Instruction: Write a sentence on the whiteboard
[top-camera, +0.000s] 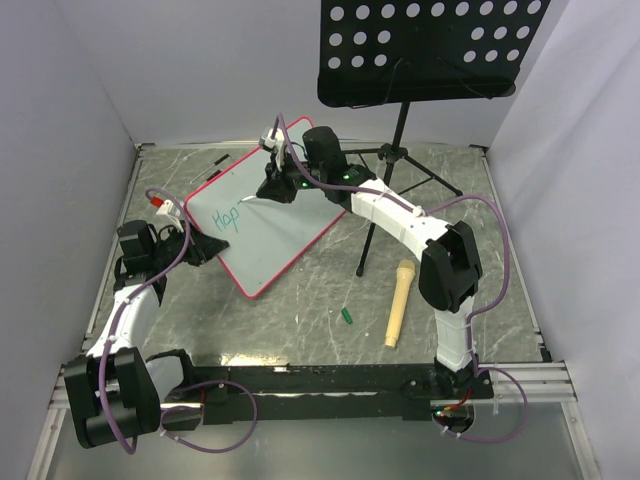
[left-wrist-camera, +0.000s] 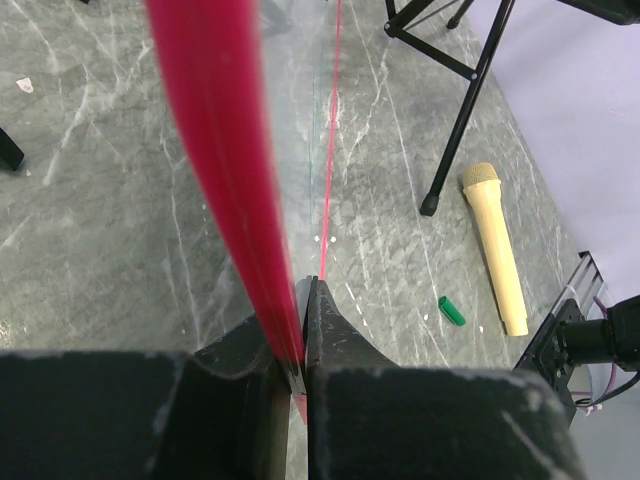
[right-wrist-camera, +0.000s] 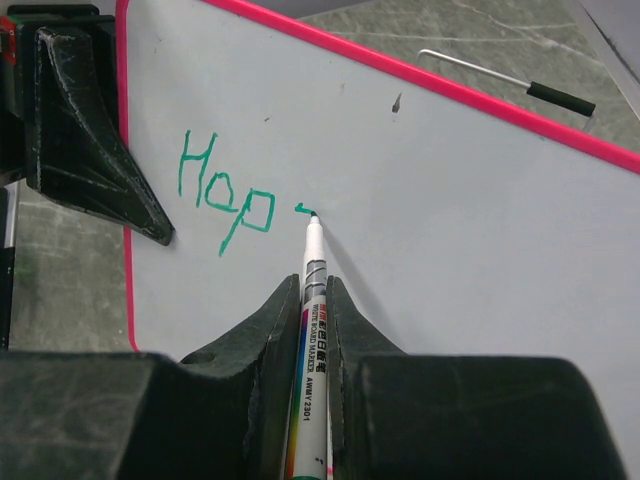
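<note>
The whiteboard (top-camera: 265, 225) with a pink-red frame lies tilted on the table, left of centre. My left gripper (top-camera: 205, 247) is shut on its left edge; in the left wrist view the frame (left-wrist-camera: 225, 180) runs edge-on between the fingers. My right gripper (top-camera: 277, 187) is shut on a white marker (right-wrist-camera: 311, 300), its tip touching the board (right-wrist-camera: 450, 230). The sentence (right-wrist-camera: 225, 192) reads "Hap" in teal-green, with a short new stroke (right-wrist-camera: 303, 210) at the marker tip. The writing also shows in the top view (top-camera: 228, 215).
A black music stand (top-camera: 425, 50) rises behind the board, its tripod legs (top-camera: 385, 200) on the table right of the board. A tan microphone (top-camera: 399, 300) and a small green cap (top-camera: 346, 317) lie at right front. A thin black-tipped rod (right-wrist-camera: 505, 80) lies beyond the board.
</note>
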